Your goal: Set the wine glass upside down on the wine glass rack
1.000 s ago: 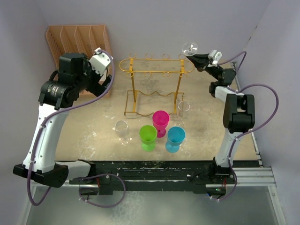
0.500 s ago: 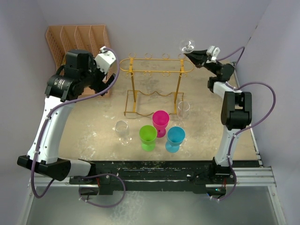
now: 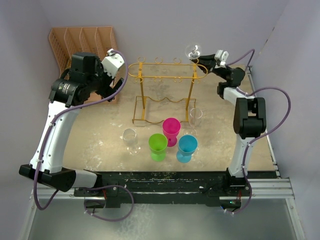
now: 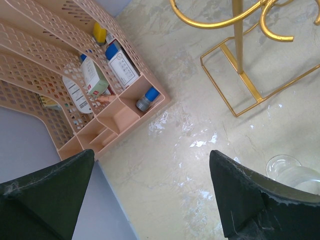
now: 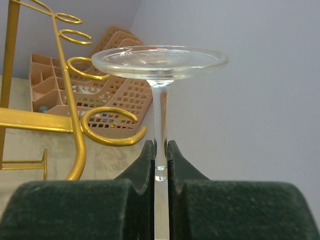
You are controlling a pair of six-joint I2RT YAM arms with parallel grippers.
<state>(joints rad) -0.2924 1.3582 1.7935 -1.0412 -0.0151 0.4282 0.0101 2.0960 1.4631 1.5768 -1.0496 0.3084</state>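
My right hand [image 5: 160, 150] is pinched tight on the wine glass [image 5: 159, 62] stem, foot up, just beside a ring loop at the 3 o'clock end of the wine glass rack [image 3: 165, 75]. My left hand [image 4: 150, 175] gapes wide, holding nothing, at the rack's 9 o'clock.

The bowl of the wine glass [image 5: 159, 62] is hidden behind the right gripper [image 5: 160, 146]; only foot and stem show.

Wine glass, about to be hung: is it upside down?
Upside down: the wine glass has its foot on top, stem in the right gripper.
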